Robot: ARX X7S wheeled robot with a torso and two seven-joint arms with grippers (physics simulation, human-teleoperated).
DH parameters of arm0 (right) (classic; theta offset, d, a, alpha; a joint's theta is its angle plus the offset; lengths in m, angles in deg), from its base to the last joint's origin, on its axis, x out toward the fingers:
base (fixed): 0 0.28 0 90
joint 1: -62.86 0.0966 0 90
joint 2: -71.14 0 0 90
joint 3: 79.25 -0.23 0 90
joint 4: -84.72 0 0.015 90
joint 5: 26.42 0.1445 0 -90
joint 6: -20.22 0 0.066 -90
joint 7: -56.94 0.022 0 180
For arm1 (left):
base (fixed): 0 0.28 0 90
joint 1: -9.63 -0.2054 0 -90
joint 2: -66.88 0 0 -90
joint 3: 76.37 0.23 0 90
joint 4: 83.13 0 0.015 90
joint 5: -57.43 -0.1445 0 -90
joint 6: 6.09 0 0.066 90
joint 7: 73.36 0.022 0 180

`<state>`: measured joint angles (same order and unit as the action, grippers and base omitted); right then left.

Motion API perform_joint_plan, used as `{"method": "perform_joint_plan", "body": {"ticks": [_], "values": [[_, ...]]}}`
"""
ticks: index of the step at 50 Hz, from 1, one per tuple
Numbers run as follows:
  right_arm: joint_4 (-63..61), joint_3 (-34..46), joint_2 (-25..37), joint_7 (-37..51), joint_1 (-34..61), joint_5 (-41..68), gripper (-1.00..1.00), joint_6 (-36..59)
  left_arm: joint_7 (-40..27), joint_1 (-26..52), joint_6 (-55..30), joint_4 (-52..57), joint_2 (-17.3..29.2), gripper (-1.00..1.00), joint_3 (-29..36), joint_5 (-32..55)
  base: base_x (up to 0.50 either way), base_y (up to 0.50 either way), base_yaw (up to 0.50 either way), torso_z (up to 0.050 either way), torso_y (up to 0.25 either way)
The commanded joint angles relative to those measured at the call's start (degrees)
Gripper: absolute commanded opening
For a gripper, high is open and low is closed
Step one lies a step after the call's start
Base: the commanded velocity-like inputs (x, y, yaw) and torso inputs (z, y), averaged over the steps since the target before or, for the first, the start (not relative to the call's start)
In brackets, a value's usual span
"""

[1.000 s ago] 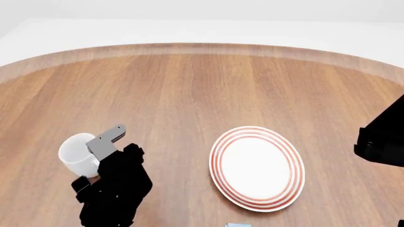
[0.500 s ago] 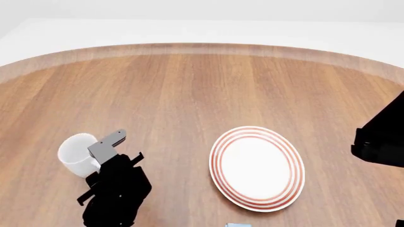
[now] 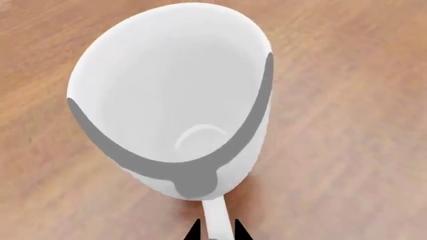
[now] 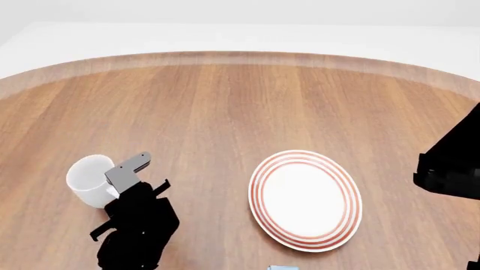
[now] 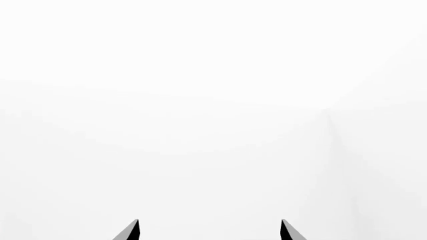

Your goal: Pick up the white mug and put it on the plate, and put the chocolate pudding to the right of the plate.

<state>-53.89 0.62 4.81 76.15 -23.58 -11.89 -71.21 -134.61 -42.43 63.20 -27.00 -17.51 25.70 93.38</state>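
The white mug (image 4: 89, 181) stands upright on the wooden table at the left; in the left wrist view the white mug (image 3: 173, 95) fills the picture, its open mouth facing the camera. My left gripper (image 3: 215, 234) is shut on its loop handle (image 3: 217, 220), one black fingertip on each side. From the head camera the left gripper (image 4: 112, 192) sits just right of the mug. The red-ringed plate (image 4: 306, 199) lies empty right of centre. Only a light blue sliver of the chocolate pudding (image 4: 284, 268) shows at the bottom edge. My right gripper (image 5: 209, 229) is open and faces a blank white wall.
The round wooden table (image 4: 225, 107) stretches far behind the mug and plate, its curved far edge (image 4: 240, 54) against a white floor. The right arm (image 4: 451, 166) hangs as a dark block at the right edge, right of the plate.
The left arm has drawn slightly back toward me and its fingers have closed in on the handle. The mug has shifted a little to the left. The right arm crept slightly left.
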Motion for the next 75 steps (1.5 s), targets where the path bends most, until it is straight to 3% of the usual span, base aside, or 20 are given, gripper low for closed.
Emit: {"method": "perform_joint_plan", "body": {"ticks": [1,7,16,33,42,52,56,66,75], "values": [[-0.27,-1.12,-0.61,-1.02,0.04,-0.74,1.00,0.38,3.59,-0.57,-0.67,12.69,4.18,-1.00,5.43,-4.87,0.00,0.00,0.00,0.000,0.000],[-0.43,-1.04,-0.47,-0.88,0.05,-0.85,1.00,0.47,10.84,0.47,-5.74,32.42,12.63,-1.00,12.21,-5.52,0.00,0.00,0.00,0.000,0.000],[-0.62,-1.38,-0.21,-0.65,0.04,-0.50,1.00,0.52,14.04,1.90,-13.15,53.00,20.54,-1.00,12.07,0.99,0.00,0.00,0.00,0.000,0.000],[-0.67,-1.20,0.04,-0.36,-0.03,-0.49,1.00,0.44,16.67,7.63,-21.81,69.06,27.47,-1.00,5.09,19.72,0.00,0.00,0.00,0.000,0.000],[-0.94,-1.34,0.30,-0.11,0.09,-0.24,1.00,0.69,24.07,14.14,-24.29,72.82,29.63,-1.00,9.59,19.72,0.00,0.00,0.00,0.000,0.000],[-1.26,-1.02,0.43,0.02,0.07,-0.29,1.00,0.75,39.32,21.78,-25.53,69.46,27.76,-1.00,16.87,20.97,0.00,0.00,0.00,0.000,0.000],[-1.39,-1.20,0.57,0.13,0.08,-0.08,1.00,0.83,44.37,24.31,-24.57,64.70,25.56,-1.00,21.38,16.24,0.00,0.00,0.00,0.000,0.000],[-1.37,-1.54,0.83,0.33,0.09,0.24,1.00,0.75,51.30,28.26,-21.91,55.58,19.86,-1.00,28.11,9.98,0.00,0.00,0.00,0.000,0.000],[-1.29,-2.09,1.12,0.62,0.26,0.74,1.00,0.86,56.99,33.22,-25.66,48.51,15.31,-1.00,32.33,11.33,0.00,0.00,0.00,0.000,0.000]]}}
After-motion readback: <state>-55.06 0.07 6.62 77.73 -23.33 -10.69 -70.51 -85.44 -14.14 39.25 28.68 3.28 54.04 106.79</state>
